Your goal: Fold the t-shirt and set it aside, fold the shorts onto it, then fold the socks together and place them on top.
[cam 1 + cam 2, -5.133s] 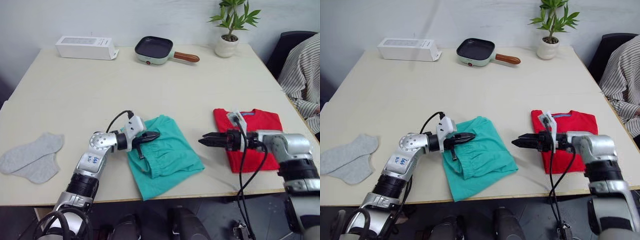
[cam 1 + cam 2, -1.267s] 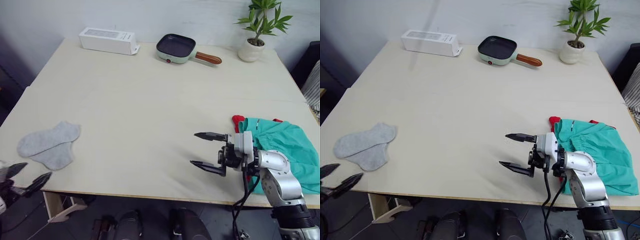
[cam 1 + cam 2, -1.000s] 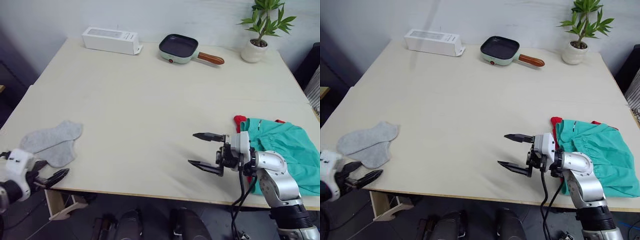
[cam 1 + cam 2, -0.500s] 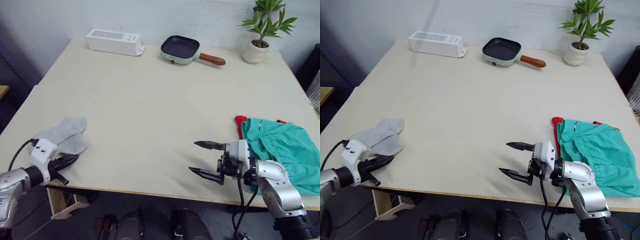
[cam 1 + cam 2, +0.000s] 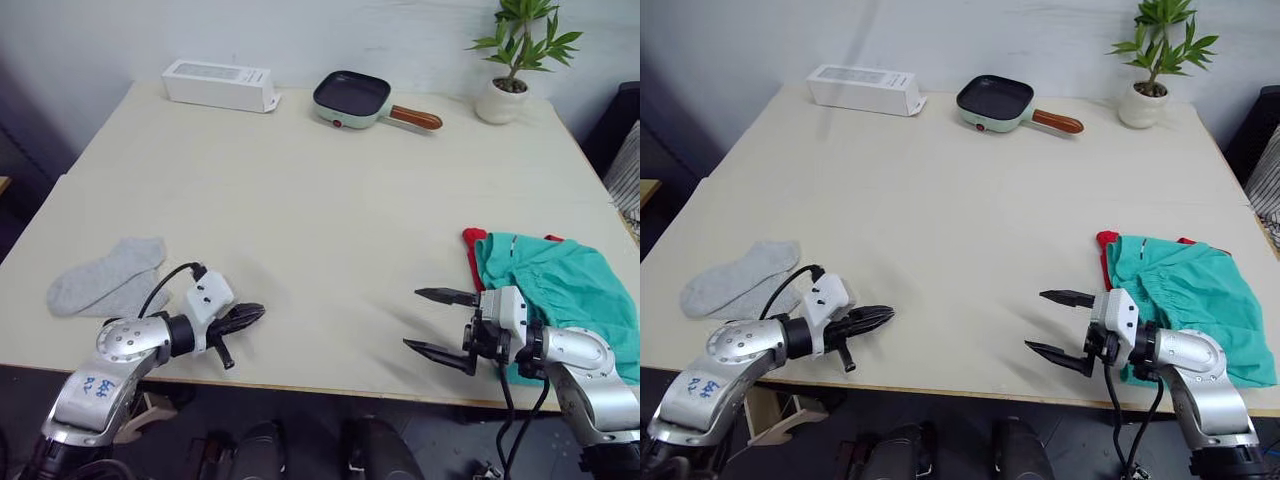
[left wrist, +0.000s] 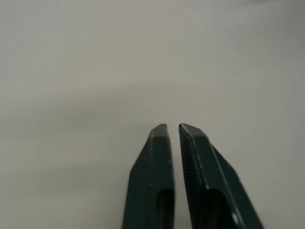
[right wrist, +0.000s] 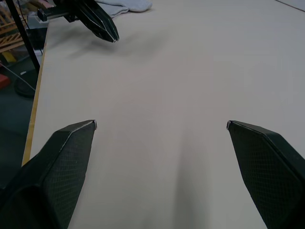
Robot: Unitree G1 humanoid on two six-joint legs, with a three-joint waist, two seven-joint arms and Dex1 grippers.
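Note:
The grey socks (image 5: 105,278) lie overlapped near the table's front left corner. My left gripper (image 5: 257,312) is shut and empty, low over bare table to the right of the socks, pointing right. The left wrist view shows its fingertips (image 6: 162,130) nearly touching over plain tabletop. The teal shorts (image 5: 560,290) lie at the front right on the red t-shirt (image 5: 470,243), of which only an edge shows. My right gripper (image 5: 412,318) is open and empty just left of that pile, pointing left. Its wrist view shows the left gripper (image 7: 102,26) and the socks (image 7: 126,5) across the table.
A white box (image 5: 220,84), a small green pan (image 5: 352,97) and a potted plant (image 5: 505,95) stand along the table's far edge. The beige table (image 5: 320,200) spreads wide between the grippers. The front edge runs just below both grippers.
My left gripper has come down a little and moved right from the table's front left edge, past the socks, over the table. The right gripper stays open near the shorts.

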